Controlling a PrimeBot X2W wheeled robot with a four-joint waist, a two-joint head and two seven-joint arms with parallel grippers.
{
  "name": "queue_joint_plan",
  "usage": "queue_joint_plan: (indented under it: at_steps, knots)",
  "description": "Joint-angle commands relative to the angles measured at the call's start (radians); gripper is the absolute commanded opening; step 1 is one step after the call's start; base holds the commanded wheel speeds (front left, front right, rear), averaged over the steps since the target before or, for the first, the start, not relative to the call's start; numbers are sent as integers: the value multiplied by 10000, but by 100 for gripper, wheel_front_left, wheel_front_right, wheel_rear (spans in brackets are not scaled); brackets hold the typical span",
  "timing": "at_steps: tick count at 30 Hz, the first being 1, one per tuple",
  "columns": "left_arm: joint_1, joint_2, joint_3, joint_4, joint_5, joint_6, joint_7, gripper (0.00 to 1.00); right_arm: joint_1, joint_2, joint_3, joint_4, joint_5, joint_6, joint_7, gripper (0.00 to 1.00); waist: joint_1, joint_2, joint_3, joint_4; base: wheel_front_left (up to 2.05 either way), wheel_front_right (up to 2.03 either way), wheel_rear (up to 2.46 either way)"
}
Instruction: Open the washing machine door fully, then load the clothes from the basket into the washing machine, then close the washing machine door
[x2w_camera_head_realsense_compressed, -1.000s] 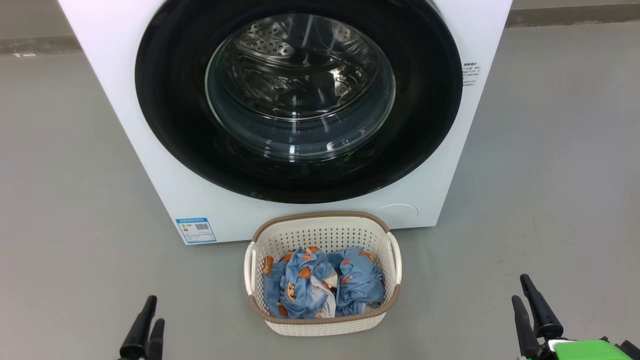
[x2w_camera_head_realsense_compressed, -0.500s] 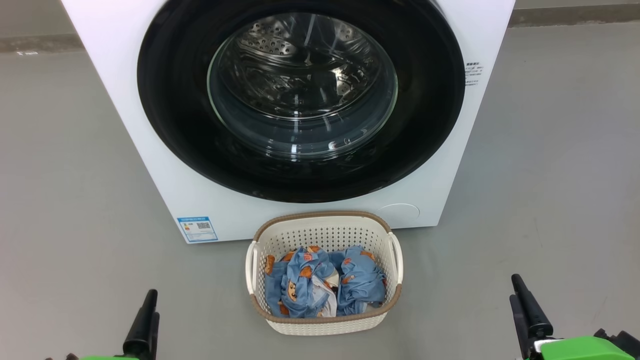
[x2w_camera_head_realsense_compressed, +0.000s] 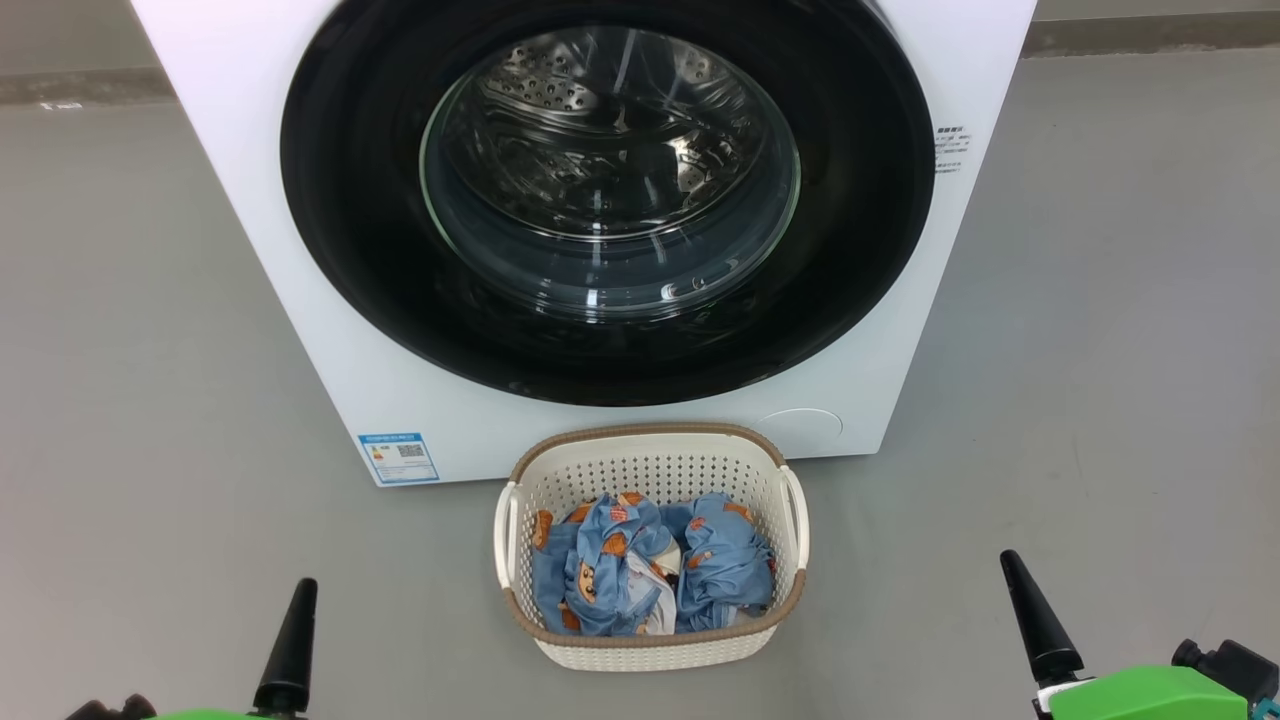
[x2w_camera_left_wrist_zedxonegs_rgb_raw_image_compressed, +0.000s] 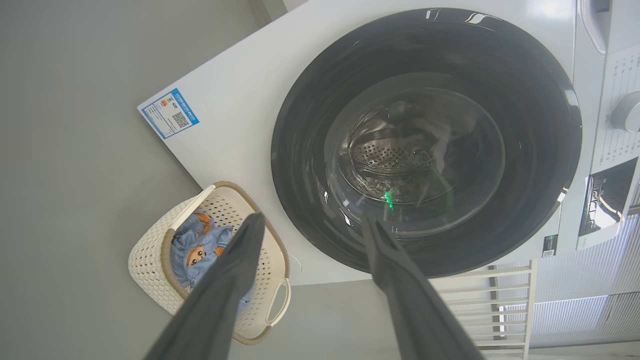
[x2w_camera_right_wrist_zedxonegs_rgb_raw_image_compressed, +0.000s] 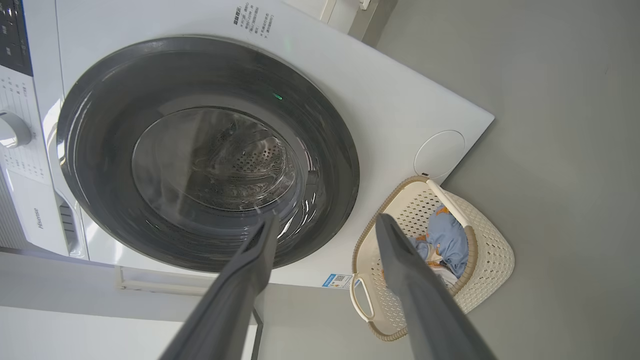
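Observation:
The washing machine (x2w_camera_head_realsense_compressed: 250, 200) stands white and square ahead, and its glossy black washing machine door (x2w_camera_head_realsense_compressed: 350, 260) is shut flat against the front, the steel drum showing through the glass. In front of it on the floor sits the cream basket (x2w_camera_head_realsense_compressed: 650, 432) holding the crumpled light blue clothes (x2w_camera_head_realsense_compressed: 640, 570). At the lower left, one dark finger (x2w_camera_head_realsense_compressed: 290, 640) of my left arm points up, well left of the basket. A finger (x2w_camera_head_realsense_compressed: 1035, 620) of my right arm rises at the lower right. My left gripper (x2w_camera_left_wrist_zedxonegs_rgb_raw_image_compressed: 312, 218) and right gripper (x2w_camera_right_wrist_zedxonegs_rgb_raw_image_compressed: 327, 217) both stand open and hold nothing.
Grey floor lies on both sides of the machine and basket. A blue label (x2w_camera_head_realsense_compressed: 398, 457) marks the machine's lower left corner and a round cover (x2w_camera_head_realsense_compressed: 798, 425) its lower right. The control panel with a knob (x2w_camera_left_wrist_zedxonegs_rgb_raw_image_compressed: 625, 112) and a white slatted rack (x2w_camera_left_wrist_zedxonegs_rgb_raw_image_compressed: 500, 300) appear beside the machine.
Both grippers have turned, so each now shows as a single finger in the head view, and the right one has shifted left. The head camera has drifted slightly. Door, basket and clothes are unmoved.

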Motion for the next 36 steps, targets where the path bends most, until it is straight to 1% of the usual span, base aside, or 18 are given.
queue_joint_plan:
  at_steps: [1, 16, 36]
  knots:
    - [-175, 185, 93, -364, 282, -20, -120, 100, -489, -146, 148, -198, -323, 5, -112, 100, -1, 0, -1, 2, 0, 0, 0]
    - [-90, 287, -71, -652, 2208, -24, -561, 100, -618, -354, 584, -63, -2366, 8, -492, 100, -1, 0, 0, 19, 0, 0, 0]
    - [22, 456, -255, -1044, 4364, -29, -1119, 100, -740, -582, 1083, -63, -4501, 10, -938, 100, -1, 0, -7, 58, 0, 0, 0]
